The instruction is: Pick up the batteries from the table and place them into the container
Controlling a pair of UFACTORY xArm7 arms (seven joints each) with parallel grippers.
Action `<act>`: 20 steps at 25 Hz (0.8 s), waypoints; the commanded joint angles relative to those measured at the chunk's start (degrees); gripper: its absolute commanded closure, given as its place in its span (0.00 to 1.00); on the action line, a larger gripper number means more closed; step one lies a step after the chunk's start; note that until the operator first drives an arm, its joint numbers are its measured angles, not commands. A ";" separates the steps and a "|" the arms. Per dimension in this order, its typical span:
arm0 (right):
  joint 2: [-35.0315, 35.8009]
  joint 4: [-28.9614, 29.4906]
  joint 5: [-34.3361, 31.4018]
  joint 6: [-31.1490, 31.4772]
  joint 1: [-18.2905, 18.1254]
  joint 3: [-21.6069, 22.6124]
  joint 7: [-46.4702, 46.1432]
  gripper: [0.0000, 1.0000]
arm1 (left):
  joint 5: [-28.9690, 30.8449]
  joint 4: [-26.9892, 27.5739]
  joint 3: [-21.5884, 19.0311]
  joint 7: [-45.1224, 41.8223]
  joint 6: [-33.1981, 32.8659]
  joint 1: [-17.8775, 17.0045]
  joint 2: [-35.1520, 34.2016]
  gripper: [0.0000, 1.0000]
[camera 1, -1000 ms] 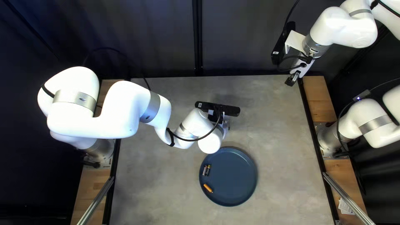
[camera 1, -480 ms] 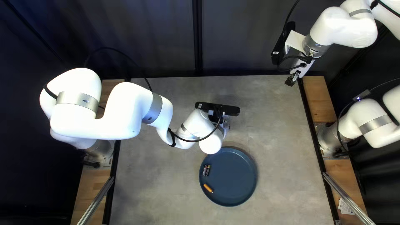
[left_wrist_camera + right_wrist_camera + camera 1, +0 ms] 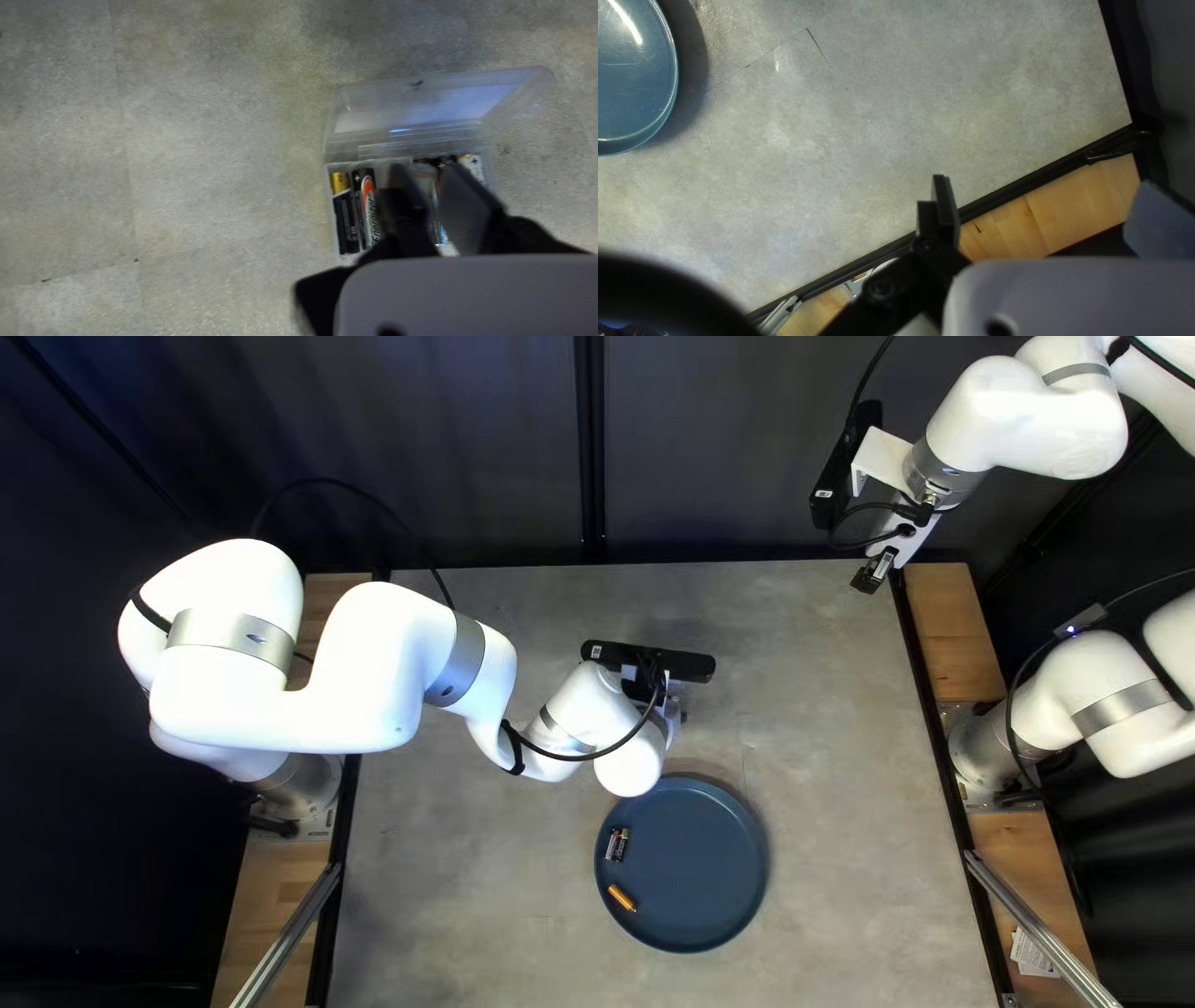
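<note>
Four or so batteries [image 3: 366,210] are in our case [image 3: 439,107] already, left pincer [image 3: 426,170] letting go of one down in there, right pincer [image 3: 875,574] spread and idle. We've got a couple more waiting on the plate [image 3: 738,868].

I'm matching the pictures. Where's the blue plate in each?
Top left view: blue plate on the grey table, toward its near edge.
Left wrist view: not in it.
Right wrist view: the plate partly shows, on the table.
Shared landmark: the grey table.
</note>
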 commanded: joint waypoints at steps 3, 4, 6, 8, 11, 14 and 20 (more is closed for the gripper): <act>0.00 0.00 0.00 0.00 0.00 0.00 0.00 0.00 | -4.74 3.37 -2.30 5.39 4.29 -0.71 -0.93 0.00; 0.00 0.00 0.00 0.00 0.00 0.00 0.00 0.00 | -8.14 5.58 -3.32 8.62 5.53 -0.06 -0.56 0.00; 0.00 0.00 0.00 0.00 0.00 0.00 0.00 0.00 | -13.60 8.60 -4.67 13.58 7.28 1.37 -0.01 0.00; 0.00 0.00 0.00 0.00 0.00 0.00 0.00 0.00 | -17.47 10.54 -5.44 16.63 8.92 2.48 0.45 0.00; 0.00 0.00 0.00 0.00 0.00 0.00 0.00 0.00 | -21.75 10.25 -5.57 18.53 9.99 4.18 -0.27 0.00; 0.00 0.00 0.00 0.00 0.00 0.00 0.00 0.00 | -22.73 6.85 -4.82 17.25 8.10 5.47 -2.35 0.00; 0.00 0.00 0.00 0.00 0.00 0.00 0.00 0.00 | -31.22 0.52 -6.64 25.41 3.99 9.29 -8.77 0.11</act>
